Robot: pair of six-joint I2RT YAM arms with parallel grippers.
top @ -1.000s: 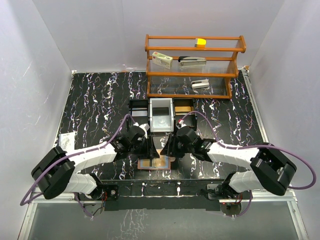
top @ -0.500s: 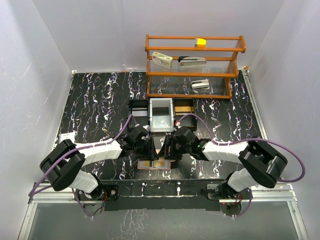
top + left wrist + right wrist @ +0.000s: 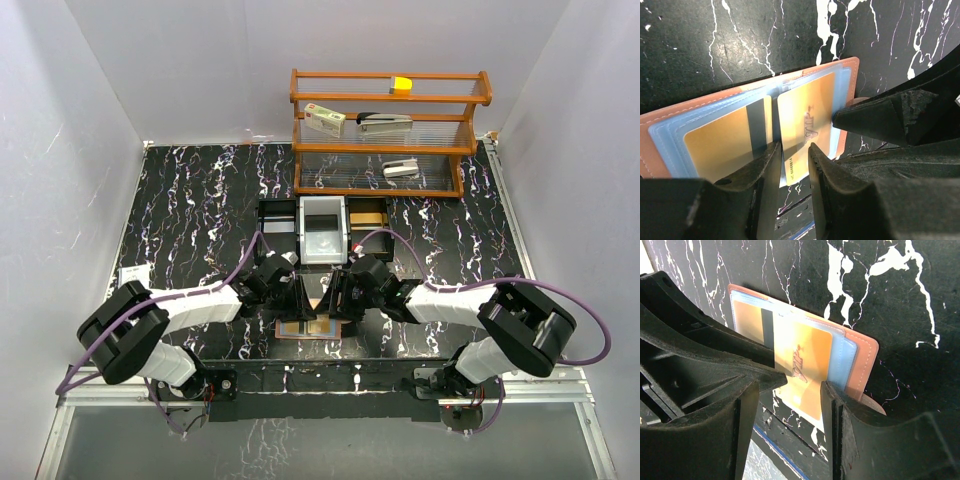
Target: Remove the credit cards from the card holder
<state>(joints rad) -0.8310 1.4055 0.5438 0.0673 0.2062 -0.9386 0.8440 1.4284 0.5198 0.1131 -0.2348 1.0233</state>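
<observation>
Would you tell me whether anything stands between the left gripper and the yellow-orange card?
Nothing visible: the yellow-orange card sticks out right between the fingers of the left gripper; the right gripper is at the opposite side, not between them.

From above, we see much of the card holder [image 3: 312, 330]. The rest lies under the left gripper [image 3: 299, 298] and the right gripper [image 3: 336, 297], whose fingertips we cannot make out there. In the left wrist view the holder's left end runs off the picture and its lower part sits behind the fingers [image 3: 762, 172]. The lettering on the yellow card [image 3: 807, 110] reads "VIP". We cannot tell whether the left gripper pinches that card or merely stands over it. In the right wrist view the left gripper covers the holder's left part.
</observation>
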